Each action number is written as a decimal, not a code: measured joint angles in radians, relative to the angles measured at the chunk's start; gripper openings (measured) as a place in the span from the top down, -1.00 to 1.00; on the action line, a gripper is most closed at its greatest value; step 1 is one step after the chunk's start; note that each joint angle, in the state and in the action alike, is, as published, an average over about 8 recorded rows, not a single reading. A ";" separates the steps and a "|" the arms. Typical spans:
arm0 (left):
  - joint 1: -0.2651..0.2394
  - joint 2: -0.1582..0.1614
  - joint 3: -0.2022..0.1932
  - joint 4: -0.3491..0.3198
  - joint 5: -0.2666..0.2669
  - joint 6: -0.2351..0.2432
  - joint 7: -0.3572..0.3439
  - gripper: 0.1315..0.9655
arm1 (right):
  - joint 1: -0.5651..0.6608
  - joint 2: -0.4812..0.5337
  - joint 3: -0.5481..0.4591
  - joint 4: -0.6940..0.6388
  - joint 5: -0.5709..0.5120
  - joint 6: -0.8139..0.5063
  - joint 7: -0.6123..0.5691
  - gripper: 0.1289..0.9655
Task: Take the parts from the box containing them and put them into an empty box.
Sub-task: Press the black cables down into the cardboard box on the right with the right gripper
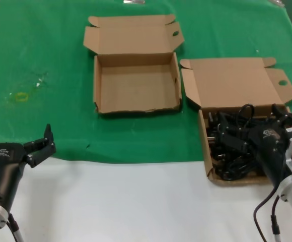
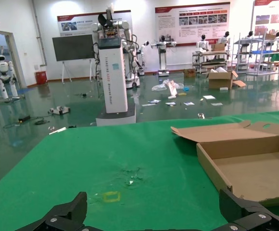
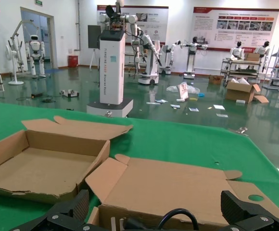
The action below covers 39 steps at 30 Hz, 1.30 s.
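Cardboard both sides: my right tool (image 1: 259, 121) hovers above the shallow brown cardboard carton with the broad lid panel (image 1: 236, 83), fingers spread wide above the black rubbery power cords with moulded plugs (image 1: 229, 151). One thin cord loop (image 3: 178, 215) arches up between the fingers; cannot tell whether anything is actually pinched. Cords are a tangled glossy heap filling that tray.

Empty squarish brown cardboard carton with the short lid panel (image 1: 136, 80) lies just beside it, to my left and further away, lid folded back flat, walls upright.

My left tool (image 1: 17, 146) hangs open at the near edge of the green cloth surface (image 1: 45, 45), well apart from both cartons.
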 joint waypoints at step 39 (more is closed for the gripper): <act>0.000 0.000 0.000 0.000 0.000 0.000 0.000 0.27 | 0.300 0.633 -0.538 0.051 0.141 -0.065 0.171 -1.00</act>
